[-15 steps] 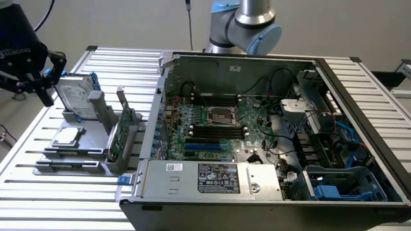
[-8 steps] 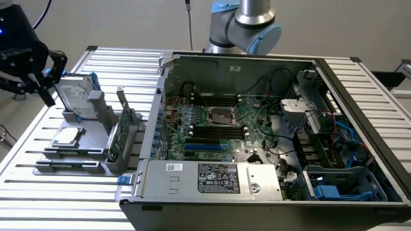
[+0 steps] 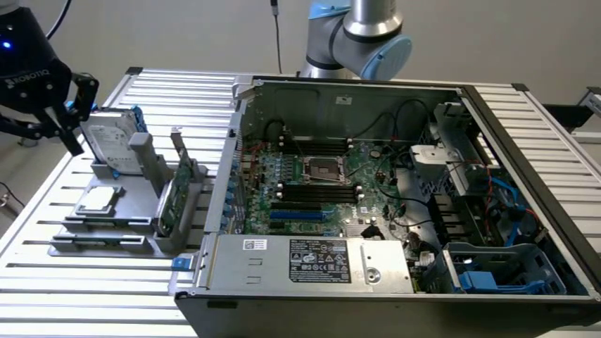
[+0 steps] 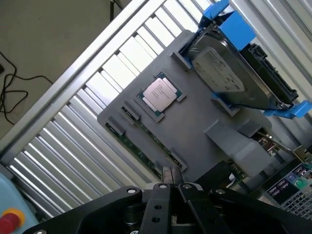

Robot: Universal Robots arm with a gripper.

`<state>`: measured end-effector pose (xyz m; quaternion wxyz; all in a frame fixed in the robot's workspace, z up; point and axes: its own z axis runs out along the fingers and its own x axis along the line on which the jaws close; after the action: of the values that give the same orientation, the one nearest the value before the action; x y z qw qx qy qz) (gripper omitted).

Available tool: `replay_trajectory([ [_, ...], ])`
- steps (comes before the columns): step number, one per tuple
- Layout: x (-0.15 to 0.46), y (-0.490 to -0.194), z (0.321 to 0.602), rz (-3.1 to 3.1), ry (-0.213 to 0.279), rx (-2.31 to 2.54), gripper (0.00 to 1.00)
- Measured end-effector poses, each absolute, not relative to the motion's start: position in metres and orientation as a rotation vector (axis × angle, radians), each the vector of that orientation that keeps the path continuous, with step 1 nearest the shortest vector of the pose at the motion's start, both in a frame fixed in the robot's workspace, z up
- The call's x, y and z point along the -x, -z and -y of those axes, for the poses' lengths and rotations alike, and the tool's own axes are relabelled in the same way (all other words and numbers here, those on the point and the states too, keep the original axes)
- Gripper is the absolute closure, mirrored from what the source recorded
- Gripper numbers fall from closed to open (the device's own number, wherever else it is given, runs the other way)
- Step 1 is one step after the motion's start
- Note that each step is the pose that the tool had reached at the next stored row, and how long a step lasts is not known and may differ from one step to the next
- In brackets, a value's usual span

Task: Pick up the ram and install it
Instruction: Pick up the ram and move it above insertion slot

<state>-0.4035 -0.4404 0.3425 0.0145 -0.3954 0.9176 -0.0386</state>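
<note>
The ram is a thin green stick standing on edge in the outermost slot of a grey holder, past a CPU chip. In the exterior view the ram lies at the holder's front edge. My black gripper hangs at the exterior view's left, above the holder's front part and beside the hard drive. Seen from the wrist, the gripper is shut with nothing between its fingers, and it floats above the holder, apart from the ram.
The holder also carries the silver hard drive with blue rails and a taller green expansion card. To the exterior view's right stands an open computer case, its motherboard showing dark memory slots. A slatted metal table lies underneath.
</note>
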Motion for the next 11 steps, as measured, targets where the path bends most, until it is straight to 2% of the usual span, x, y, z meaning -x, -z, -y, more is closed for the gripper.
replay_trajectory([
  [11,0.4035,-0.3418,0.4403,-2.713,0.115,1.506,0.89],
])
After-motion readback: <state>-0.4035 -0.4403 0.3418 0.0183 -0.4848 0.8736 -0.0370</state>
